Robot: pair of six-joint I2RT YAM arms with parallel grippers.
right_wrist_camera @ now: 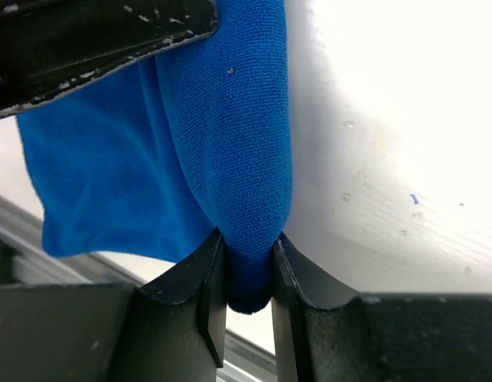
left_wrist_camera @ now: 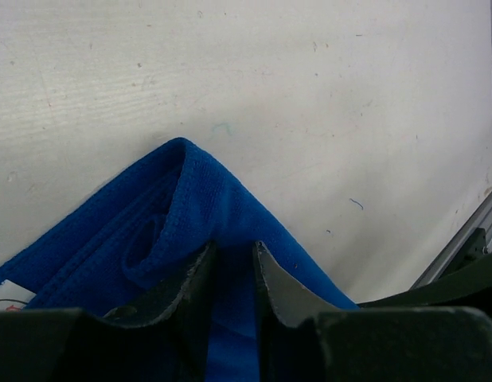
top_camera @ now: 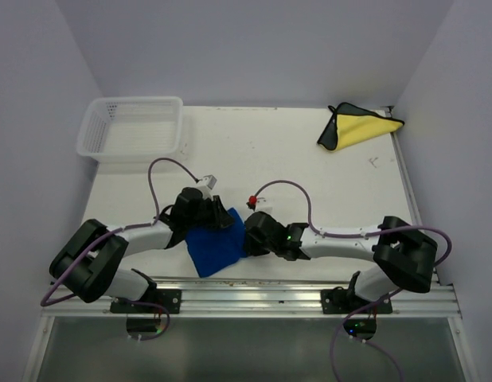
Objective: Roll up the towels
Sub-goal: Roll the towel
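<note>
Blue towel (top_camera: 216, 248) bunched in a thick fold.

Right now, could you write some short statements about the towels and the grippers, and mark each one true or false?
1. The right gripper pinches a fold of the blue towel. True.
2. The yellow towel lies in the basket. False: it lies on the table, at the far right corner.
3. The left gripper also has the blue towel between its fingers. True.
4. The blue towel lies by the far edge. False: it lies by the near edge, between the two grippers.
</note>
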